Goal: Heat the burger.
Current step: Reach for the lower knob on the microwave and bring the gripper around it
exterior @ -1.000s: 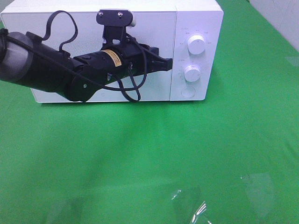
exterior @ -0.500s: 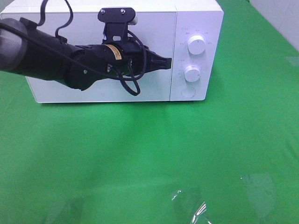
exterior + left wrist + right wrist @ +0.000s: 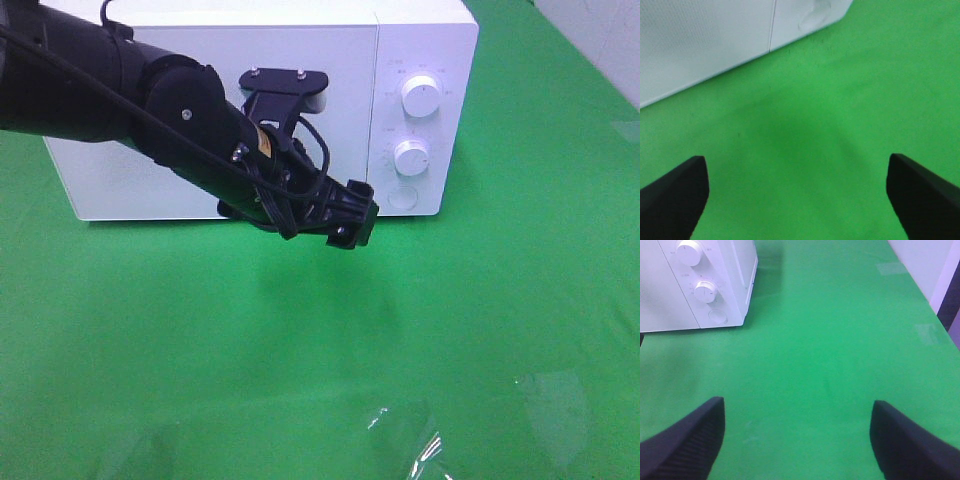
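Note:
The burger is out of view in every frame. A white microwave [image 3: 430,40] stands at the back of the green table with its door shut; it also shows in the left wrist view [image 3: 705,35] and the right wrist view [image 3: 695,285]. My left gripper [image 3: 350,218] hovers in front of the door's lower right corner, tilted down toward the cloth. Seen from its own wrist camera, the left gripper [image 3: 796,165] is open with only green cloth between the fingers. My right gripper [image 3: 797,404] is open and empty over the cloth, right of the microwave.
Two white knobs [image 3: 421,97] [image 3: 412,157] and a round button [image 3: 402,196] sit on the microwave's right panel. A shiny clear patch [image 3: 420,440] lies on the cloth near the front edge. The table's right edge [image 3: 940,315] meets a pale wall.
My left arm has drawn back from the door's right edge, come down and forward, and its gripper has gone from shut to open. The microwave door stays shut.

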Robot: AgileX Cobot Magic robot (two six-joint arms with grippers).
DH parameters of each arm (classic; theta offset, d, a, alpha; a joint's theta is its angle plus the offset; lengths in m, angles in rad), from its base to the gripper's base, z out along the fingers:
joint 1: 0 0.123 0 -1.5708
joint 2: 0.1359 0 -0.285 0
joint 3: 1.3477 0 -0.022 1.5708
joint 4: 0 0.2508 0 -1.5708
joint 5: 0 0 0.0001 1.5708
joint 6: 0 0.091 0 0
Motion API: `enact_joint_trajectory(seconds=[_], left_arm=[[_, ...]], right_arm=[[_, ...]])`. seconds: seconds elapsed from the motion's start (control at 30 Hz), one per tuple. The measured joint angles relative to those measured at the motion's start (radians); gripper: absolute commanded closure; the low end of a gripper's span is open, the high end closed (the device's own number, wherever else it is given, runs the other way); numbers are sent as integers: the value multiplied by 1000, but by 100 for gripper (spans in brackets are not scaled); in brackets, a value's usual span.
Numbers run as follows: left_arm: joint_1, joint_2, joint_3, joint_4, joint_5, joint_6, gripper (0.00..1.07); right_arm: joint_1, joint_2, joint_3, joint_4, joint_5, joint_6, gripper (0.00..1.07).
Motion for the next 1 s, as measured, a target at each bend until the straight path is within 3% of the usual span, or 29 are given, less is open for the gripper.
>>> enact_joint_trajectory(seconds=[0.33, 0.63, 0.83, 1.0], left_arm=[[0, -87, 0, -66, 399, 0, 17], [10, -177, -1, -37, 634, -16, 17], [83, -263, -1, -30, 714, -24, 17], [203, -341, -2, -26, 777, -19, 17]], right_arm=[[0, 0, 0, 0, 0, 0, 31], [0, 0, 0, 0, 0, 0, 31], [0, 0, 0, 0, 0, 0, 31], [0, 0, 0, 0, 0, 0, 31]])
